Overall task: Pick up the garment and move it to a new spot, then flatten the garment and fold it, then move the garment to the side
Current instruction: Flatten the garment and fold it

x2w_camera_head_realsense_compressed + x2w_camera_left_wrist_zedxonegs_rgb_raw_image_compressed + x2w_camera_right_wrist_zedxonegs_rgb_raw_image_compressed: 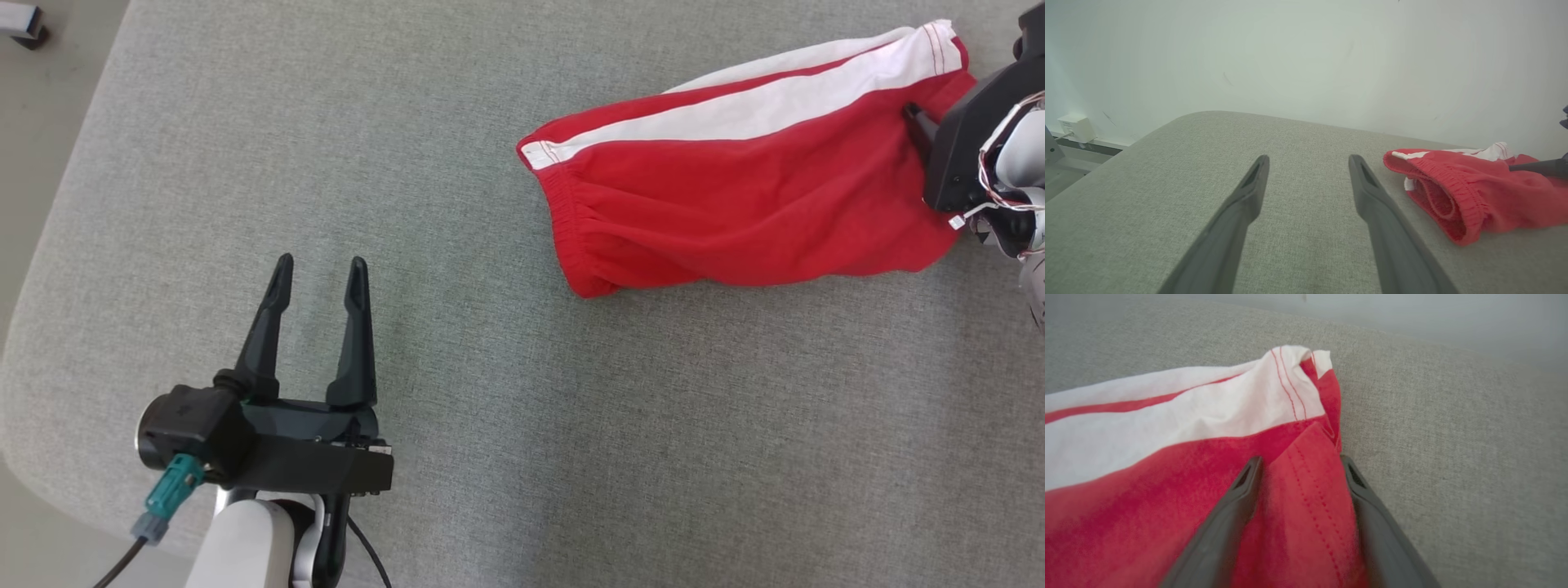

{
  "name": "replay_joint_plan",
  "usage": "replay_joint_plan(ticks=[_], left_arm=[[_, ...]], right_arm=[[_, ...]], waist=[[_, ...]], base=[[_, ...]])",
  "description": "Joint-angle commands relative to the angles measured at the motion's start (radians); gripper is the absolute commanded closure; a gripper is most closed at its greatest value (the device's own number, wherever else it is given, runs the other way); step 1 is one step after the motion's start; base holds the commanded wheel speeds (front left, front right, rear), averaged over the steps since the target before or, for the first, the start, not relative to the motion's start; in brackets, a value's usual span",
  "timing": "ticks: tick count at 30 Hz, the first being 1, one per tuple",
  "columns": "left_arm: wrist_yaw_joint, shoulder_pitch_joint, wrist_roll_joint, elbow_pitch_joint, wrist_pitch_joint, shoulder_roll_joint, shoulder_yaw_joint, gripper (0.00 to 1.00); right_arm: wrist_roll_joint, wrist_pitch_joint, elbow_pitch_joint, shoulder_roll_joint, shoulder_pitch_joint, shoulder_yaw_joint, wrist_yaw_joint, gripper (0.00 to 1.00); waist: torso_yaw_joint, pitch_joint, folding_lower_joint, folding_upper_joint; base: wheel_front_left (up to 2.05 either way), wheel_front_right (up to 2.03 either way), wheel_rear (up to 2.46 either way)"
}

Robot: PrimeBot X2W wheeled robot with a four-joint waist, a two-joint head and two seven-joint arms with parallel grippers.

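The garment (751, 196) is a pair of red shorts with a white side stripe, lying folded lengthwise and fairly smooth on the grey padded surface (490, 367), at the upper right of the head view. Its elastic waistband (1457, 204) faces my left gripper. My right gripper (1301, 460) is open at the garment's hem end, its fingers straddling a raised fold of red cloth with stitching. One dark finger (916, 122) of it shows against the red cloth in the head view. My left gripper (320, 263) hovers open over bare surface at the lower left, well apart from the garment, with nothing between its fingers (1249, 192).
The padded surface ends in a rounded edge at the left, with floor (49, 122) beyond and a small grey object (24, 24) on it. A pale wall (1306, 61) stands behind the surface, with a white box (1075, 127) low on it.
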Motion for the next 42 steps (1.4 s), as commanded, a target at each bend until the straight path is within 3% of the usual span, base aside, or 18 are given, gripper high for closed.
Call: replay_joint_plan(ticks=[1, 2, 12, 21, 29, 36, 42], left_arm=[[0.006, 0.013, -0.005, -0.004, -0.003, -0.002, -0.006, 0.0], [0.006, 0.013, -0.008, -0.003, -0.003, -0.001, -0.008, 0.0], [0.016, 0.042, 0.005, 0.008, -0.003, -0.001, 0.012, 0.0], [0.009, 0.136, 0.036, 0.017, -0.003, 0.0, 0.057, 0.0], [-0.002, 0.201, 0.068, 0.002, -0.003, 0.0, 0.095, 0.0], [-0.009, 0.239, 0.089, -0.016, -0.003, 0.0, 0.13, 0.0], [-0.004, 0.258, 0.085, -0.032, -0.003, -0.001, 0.128, 0.0]], right_arm=[[-0.003, 0.019, 0.021, 0.003, 0.016, 0.012, -0.003, 0.88], [-0.002, 0.027, 0.029, 0.0, 0.016, 0.013, -0.003, 1.0], [0.081, -0.103, -0.013, -0.001, 0.067, -0.027, -0.003, 1.0], [0.252, -0.147, -0.231, -0.027, 0.281, -0.007, -0.003, 1.0], [0.377, -0.181, -0.418, -0.094, 0.505, -0.029, -0.003, 1.0], [0.404, -0.199, -0.503, -0.141, 0.665, -0.074, -0.003, 1.0], [0.364, -0.205, -0.509, -0.15, 0.702, -0.127, -0.003, 1.0]], waist=[[0.003, -0.002, 0.0001, 0.0], [0.003, -0.004, 0.0001, 0.0], [-0.032, -0.068, 0.0001, 0.0], [-0.131, -0.182, 0.0001, 0.0], [-0.202, -0.257, 0.0001, 0.0], [-0.237, -0.286, 0.0001, 0.0], [-0.24, -0.293, 0.0001, 0.0]], base=[[0.0, 0.0, 0.0], [0.0, 0.0, 0.0], [0.0, 0.0, 0.0], [0.0, 0.0, 0.0], [0.0, 0.0, 0.0], [0.0, 0.0, 0.0], [0.0, 0.0, 0.0]])
